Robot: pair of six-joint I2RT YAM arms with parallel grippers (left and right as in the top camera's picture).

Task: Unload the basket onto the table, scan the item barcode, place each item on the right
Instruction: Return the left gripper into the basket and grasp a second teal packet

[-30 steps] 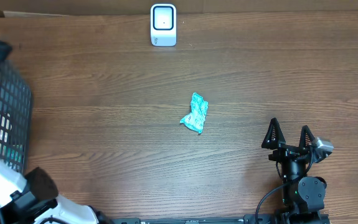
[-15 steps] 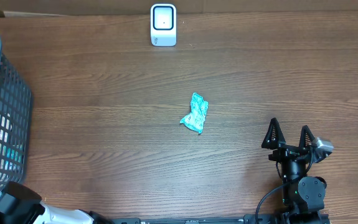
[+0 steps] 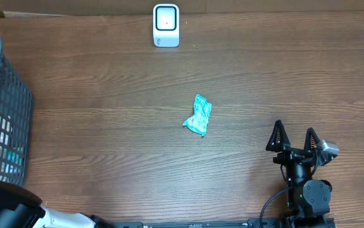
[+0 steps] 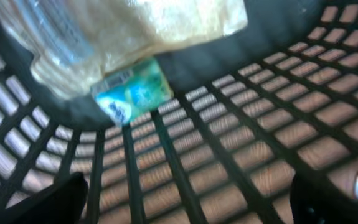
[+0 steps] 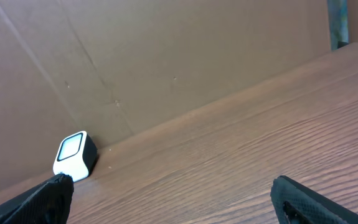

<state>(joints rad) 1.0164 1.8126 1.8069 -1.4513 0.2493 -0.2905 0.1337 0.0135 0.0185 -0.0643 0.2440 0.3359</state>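
Teal packet lies alone on the brown wood surface, near the middle of the overhead view. It looks crumpled and flat, and nothing touches it. The white scanner stands at the top edge, well apart from it. The left arm is still over the grey basket at the left edge. What shows of it now sits low in the lower left corner. The packet and the right claw are in the same places as a second ago. I think the packet is now free to be picked up and shown to the scanner. No barcode shows on it from here.

In the left wrist view, the left claw shows only as two dark tips in the lower corners, spread apart, with nothing between them. It looks at the basket mesh. A blurry blue-green thing with a label lies there under clear wrap.

In the right wrist view, the right claw is spread wide and holds nothing. The scanner stands at the lower left, by the cardboard wall. The packet is not in this view.
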